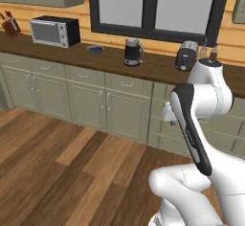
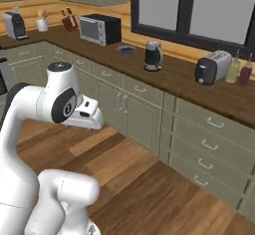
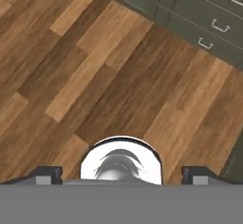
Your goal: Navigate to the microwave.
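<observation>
Both base views are looking forward over the dark wooden counter (image 1: 158,67) (image 2: 174,79); the hand view is facing down at the brown plank floor (image 3: 95,76).

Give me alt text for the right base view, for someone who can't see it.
A white robot arm stands on a wood floor facing a long dark wooden counter over green cabinets. On the counter sit a small black and silver box oven, a black kettle and a toaster beneath a dark-framed window.
</observation>
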